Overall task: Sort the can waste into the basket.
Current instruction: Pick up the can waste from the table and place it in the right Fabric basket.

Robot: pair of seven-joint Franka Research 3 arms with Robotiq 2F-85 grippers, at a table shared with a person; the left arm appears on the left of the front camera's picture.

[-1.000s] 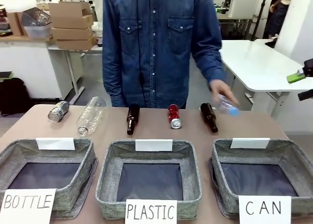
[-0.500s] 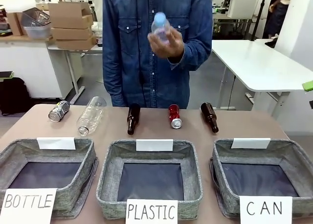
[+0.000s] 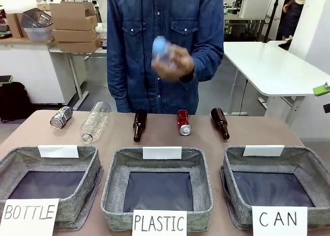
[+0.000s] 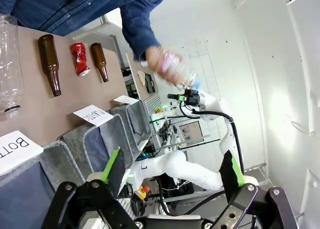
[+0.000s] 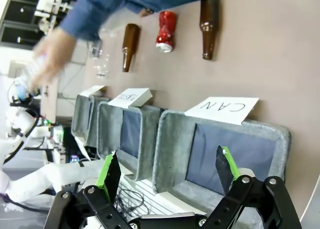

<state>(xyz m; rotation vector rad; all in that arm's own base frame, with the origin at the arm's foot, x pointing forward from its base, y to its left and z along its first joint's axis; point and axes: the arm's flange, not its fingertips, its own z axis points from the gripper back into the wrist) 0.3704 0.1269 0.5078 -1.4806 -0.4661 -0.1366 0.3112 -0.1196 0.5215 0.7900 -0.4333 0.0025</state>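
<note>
Hand [image 3: 176,63], bottle [image 3: 160,46] dropped; brown table [image 3: 258,134], white desk [image 3: 273,66]; left end effector [image 4: 172,164], right end effector [image 5: 167,161] wide.

Three cameras covering one sorting table [image 3: 258,133].
The front camera is facing the person [image 3: 165,40] across the baskets [image 3: 160,161] from close by; the rolled wrist cameras are looking in from opposite ends, the right one hanging near the "CAN" basket [image 5: 170,139]. All are sharing the red can [image 3: 183,122].
</note>
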